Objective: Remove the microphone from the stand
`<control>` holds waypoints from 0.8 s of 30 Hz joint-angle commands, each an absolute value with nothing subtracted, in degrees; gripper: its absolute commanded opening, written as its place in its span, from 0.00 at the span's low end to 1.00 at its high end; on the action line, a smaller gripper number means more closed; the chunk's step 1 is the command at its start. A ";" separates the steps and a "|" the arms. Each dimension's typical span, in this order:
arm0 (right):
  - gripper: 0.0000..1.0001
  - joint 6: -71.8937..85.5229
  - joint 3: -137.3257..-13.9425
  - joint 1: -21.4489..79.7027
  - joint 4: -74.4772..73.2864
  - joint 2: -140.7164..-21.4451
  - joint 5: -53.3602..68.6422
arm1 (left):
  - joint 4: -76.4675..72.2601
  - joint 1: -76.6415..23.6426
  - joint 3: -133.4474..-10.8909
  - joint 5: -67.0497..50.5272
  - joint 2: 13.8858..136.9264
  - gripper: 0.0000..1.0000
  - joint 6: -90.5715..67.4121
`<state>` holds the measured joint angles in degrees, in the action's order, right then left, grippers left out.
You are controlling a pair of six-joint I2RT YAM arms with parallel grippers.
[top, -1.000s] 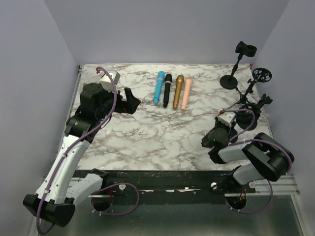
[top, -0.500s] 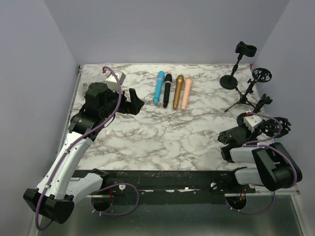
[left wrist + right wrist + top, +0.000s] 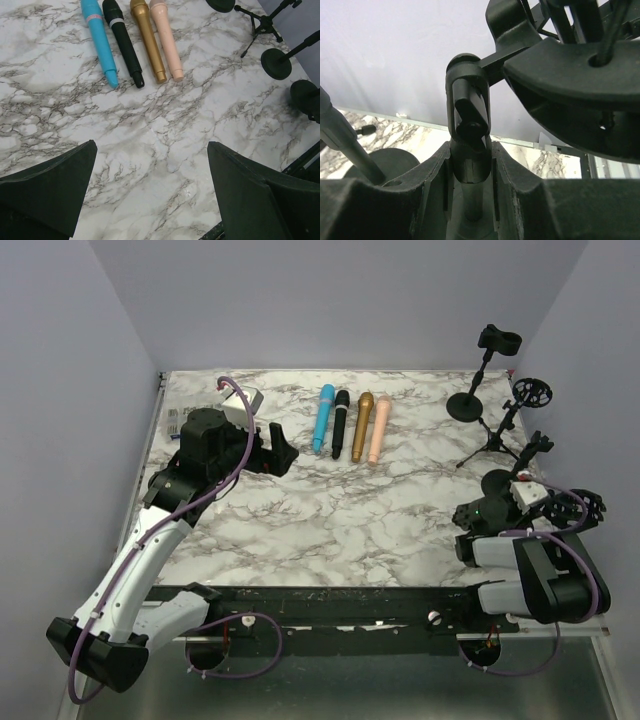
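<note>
– Since your right gripper (image 3: pixel 470 170) is clenched on a black stand (image 3: pixel 468 120), where are the microphones?
– Four lie side by side ahead of your spread, empty left gripper (image 3: pixel 150 185): blue microphone (image 3: pixel 97 40), black microphone (image 3: pixel 122 42), gold microphone (image 3: pixel 147 42), pink microphone (image 3: pixel 166 40). Three more stands sit far right: round-foot stand (image 3: pixel 463 407), tripod stand (image 3: pixel 497 435), clip stand (image 3: pixel 538 447). Marble table (image 3: pixel 165 130), lilac walls (image 3: pixel 330 300).

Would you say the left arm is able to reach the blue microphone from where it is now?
Probably yes: the left pincer is open and faces bare marble up to the blue microphone; only the black microphone lies close beside it.
</note>
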<state>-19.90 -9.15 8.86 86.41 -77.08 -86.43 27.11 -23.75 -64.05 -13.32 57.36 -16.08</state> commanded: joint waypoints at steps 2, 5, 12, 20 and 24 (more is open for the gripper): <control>0.22 -10.29 -10.89 8.35 81.64 -72.74 -85.30 | 27.25 -24.42 -64.15 -11.87 56.88 0.95 -15.21; 0.24 2.39 -13.56 8.28 60.41 -67.44 -83.42 | 27.25 -24.52 -64.15 -11.69 56.52 0.95 -15.12; 0.01 32.46 -22.77 1.06 14.31 -62.04 -72.09 | 27.07 -24.69 -64.07 -12.21 56.38 0.95 -15.25; 0.01 38.96 -29.63 0.51 -2.88 -68.15 -74.87 | 26.98 -24.76 -63.98 -12.70 57.20 0.95 -15.51; 0.01 36.74 -30.24 -1.95 -3.69 -69.45 -75.42 | 26.71 -24.89 -63.90 -13.64 57.72 0.95 -15.89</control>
<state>35.07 -28.45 0.54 2.76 -68.16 -73.91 27.11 -24.47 -64.05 -12.69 57.34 -15.86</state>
